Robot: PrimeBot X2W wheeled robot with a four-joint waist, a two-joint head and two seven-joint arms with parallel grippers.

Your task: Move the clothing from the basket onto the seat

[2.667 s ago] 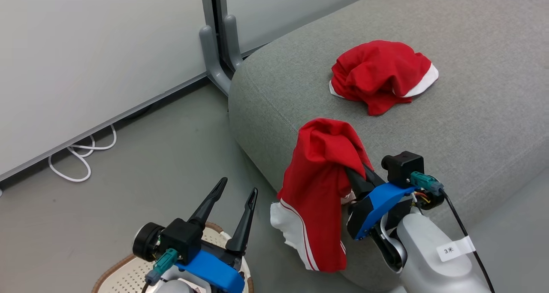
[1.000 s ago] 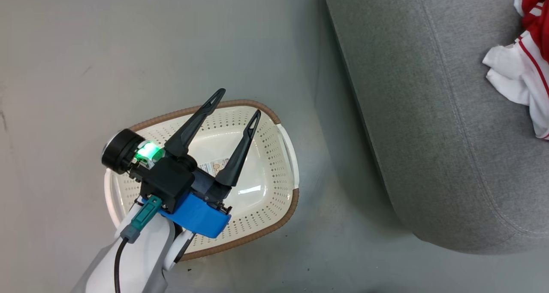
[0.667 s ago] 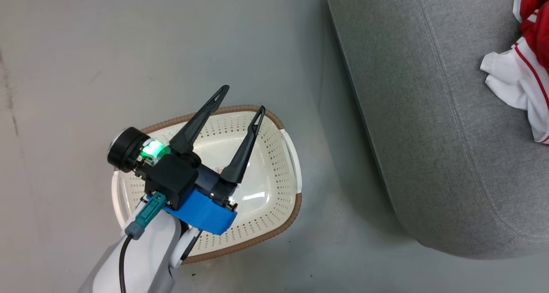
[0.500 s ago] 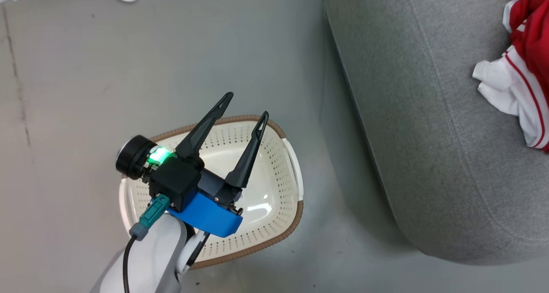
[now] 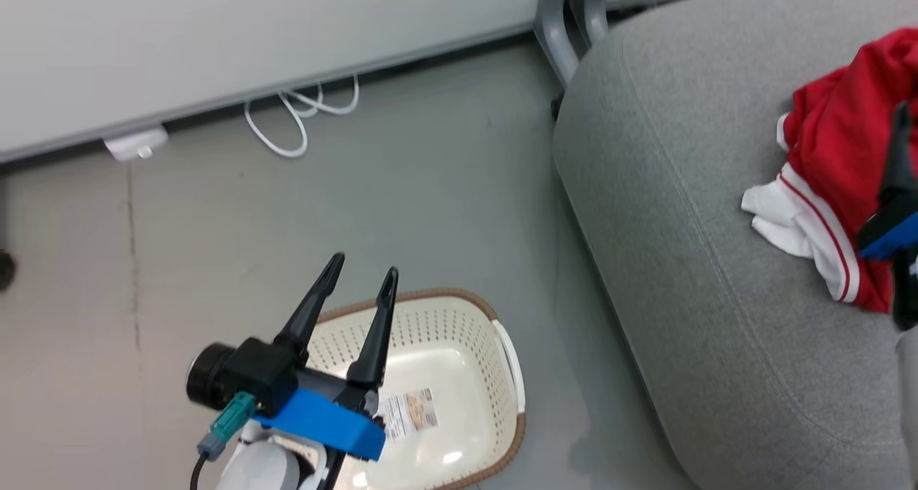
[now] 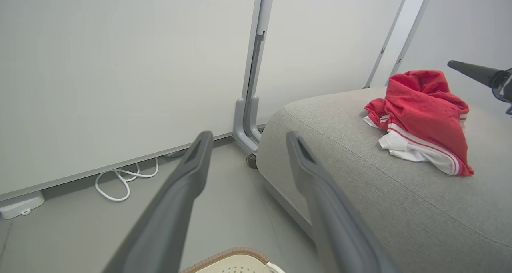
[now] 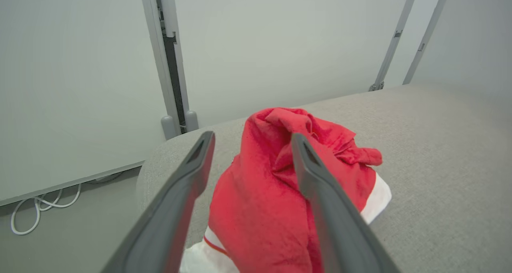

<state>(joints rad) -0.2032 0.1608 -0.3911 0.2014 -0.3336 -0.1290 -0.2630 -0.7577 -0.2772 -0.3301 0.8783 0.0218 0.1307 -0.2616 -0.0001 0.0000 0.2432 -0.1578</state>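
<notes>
Crumpled red-and-white fabric clothing lies on the grey upholstered seat at 12 o'clock from the nearer right gripper, jaws apart.

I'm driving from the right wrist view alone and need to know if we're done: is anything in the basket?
Observer: The basket looks empty apart from a label on its bottom.
Operator: Where is the left claw?
Observer: The left claw hangs open above the basket.
Operator: And where does the basket stand?
Observer: On the floor, beside the seat and apart from it.
</notes>
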